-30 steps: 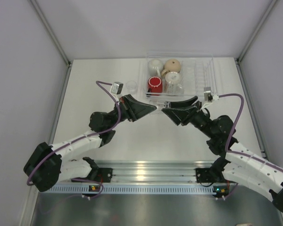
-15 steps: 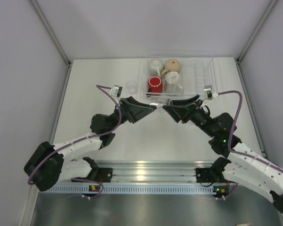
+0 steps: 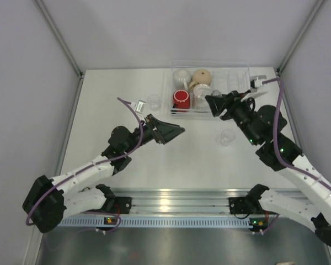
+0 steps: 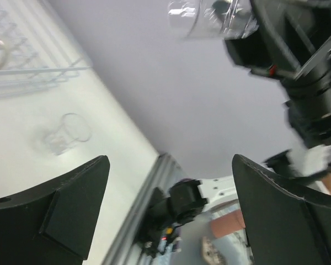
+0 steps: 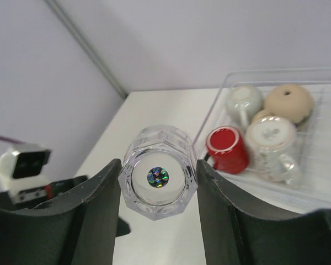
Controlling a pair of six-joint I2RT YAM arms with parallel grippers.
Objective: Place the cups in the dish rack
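between the fingers of your right end effector [image 3: 214,102] sits a clear faceted glass [image 5: 158,178], clamped by its sides and seen end-on from the wrist. ahead and to the right of that end effector lies the dish rack [image 3: 234,83], with the red mug [image 5: 227,149], a white mug [image 5: 244,100] and a tan mug [image 5: 288,102] crowded together at one end. carry the glass past those mugs to a bare stretch of ribs, lower it gently, and only then let go. your left end effector [image 4: 171,165] stands wide apart, holding nothing; hold it back from the rack.
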